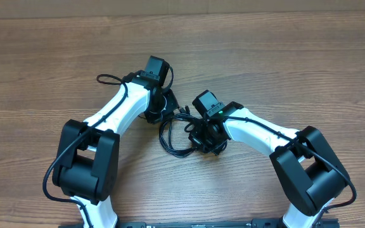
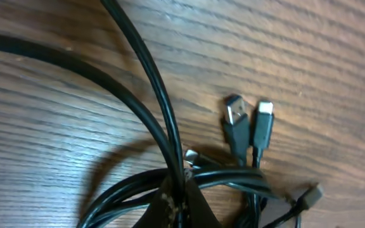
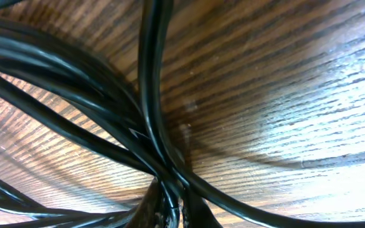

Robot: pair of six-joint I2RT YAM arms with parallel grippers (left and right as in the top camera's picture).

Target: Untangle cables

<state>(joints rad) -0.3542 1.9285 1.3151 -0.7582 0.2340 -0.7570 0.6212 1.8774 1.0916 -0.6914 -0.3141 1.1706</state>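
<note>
The cables (image 1: 170,151) lie on the table (image 1: 284,57) between the two sets of fingers. Strands cross at the tips of the left fingers (image 2: 189,210), with two plugs (image 2: 233,115) side by side beyond them to the right. More strands cross just ahead of the right fingers (image 3: 149,214).

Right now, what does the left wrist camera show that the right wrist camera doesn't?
Only the left wrist view shows plug ends: a USB plug, a second plug beside it, and a small connector lower right. Only the right wrist view shows many cables crossing close up, no plugs. Both show black cables on the wooden table, pinched at the bottom edge by the left claw and right claw.
</note>
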